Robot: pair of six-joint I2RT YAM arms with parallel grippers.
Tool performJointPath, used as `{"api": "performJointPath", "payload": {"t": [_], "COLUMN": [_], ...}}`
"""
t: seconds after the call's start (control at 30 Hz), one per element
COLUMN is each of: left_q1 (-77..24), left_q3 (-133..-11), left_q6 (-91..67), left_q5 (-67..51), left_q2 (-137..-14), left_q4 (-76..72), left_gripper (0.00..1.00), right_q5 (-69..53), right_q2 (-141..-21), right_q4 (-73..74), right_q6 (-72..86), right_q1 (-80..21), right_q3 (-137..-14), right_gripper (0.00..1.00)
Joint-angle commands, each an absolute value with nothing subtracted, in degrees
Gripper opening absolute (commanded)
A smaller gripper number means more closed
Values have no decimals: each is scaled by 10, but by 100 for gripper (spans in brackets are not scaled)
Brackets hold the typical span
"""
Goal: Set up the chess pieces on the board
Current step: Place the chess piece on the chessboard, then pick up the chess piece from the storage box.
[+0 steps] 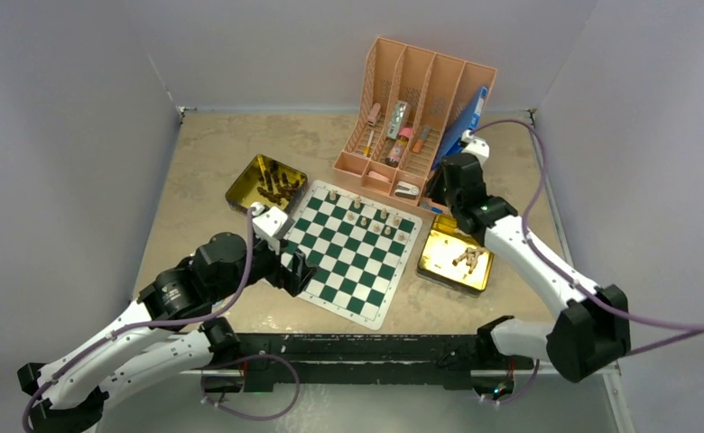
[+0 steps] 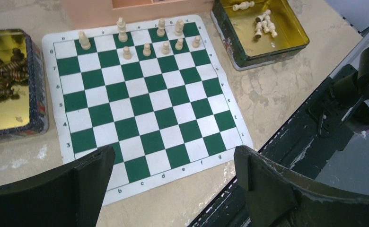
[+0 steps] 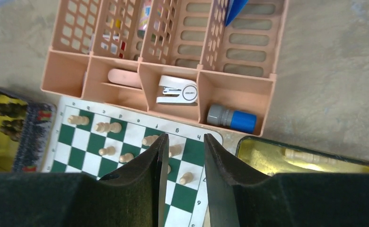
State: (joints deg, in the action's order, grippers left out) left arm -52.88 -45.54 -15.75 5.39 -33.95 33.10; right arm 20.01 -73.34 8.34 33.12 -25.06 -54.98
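Note:
The green and white board (image 1: 348, 262) lies mid-table. Several tan chess pieces (image 2: 146, 49) stand on its two far rows, also seen in the right wrist view (image 3: 108, 126). Dark pieces (image 2: 3, 75) lie in a gold tin (image 1: 249, 176) left of the board. More tan pieces (image 2: 264, 21) lie in a gold tin (image 1: 434, 262) on its right. My left gripper (image 2: 173, 151) hangs wide open over the board's near left edge, holding nothing. My right gripper (image 3: 185, 137) hovers above the far right corner, jaws a little apart with nothing between them.
A pink desk organizer (image 1: 416, 117) stands just behind the board, holding a white stapler (image 3: 175, 90), a blue-capped grey tube (image 3: 232, 118) and markers. The black rail (image 2: 286, 156) runs along the near table edge. Grey walls close the sides.

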Motion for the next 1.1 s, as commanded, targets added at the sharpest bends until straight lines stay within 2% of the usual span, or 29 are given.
{"api": "performJointPath", "payload": {"t": [0.0,0.27,0.63,1.07], "left_q1": [-528,-528,-528,-528], "left_q3": [-482,-456,-449,-446], "left_q6": [-209,-255,-256,-258], "left_q5": [83,87,91,86], "left_q2": [-343,-338,-334,-318], "left_q4": [350,361,362,363], "left_gripper": [98,97,97,96], "right_q5": [232,316,383,282], "right_q2": [-667,-609,-601,-658], "right_q4": [130,192,282,257], "right_q6": [382,456,586,652], "right_q1": [-239,-220,-148,-72], "right_q3": [-550,-530,-489,-406], "right_gripper": [36,35,35,33]}}
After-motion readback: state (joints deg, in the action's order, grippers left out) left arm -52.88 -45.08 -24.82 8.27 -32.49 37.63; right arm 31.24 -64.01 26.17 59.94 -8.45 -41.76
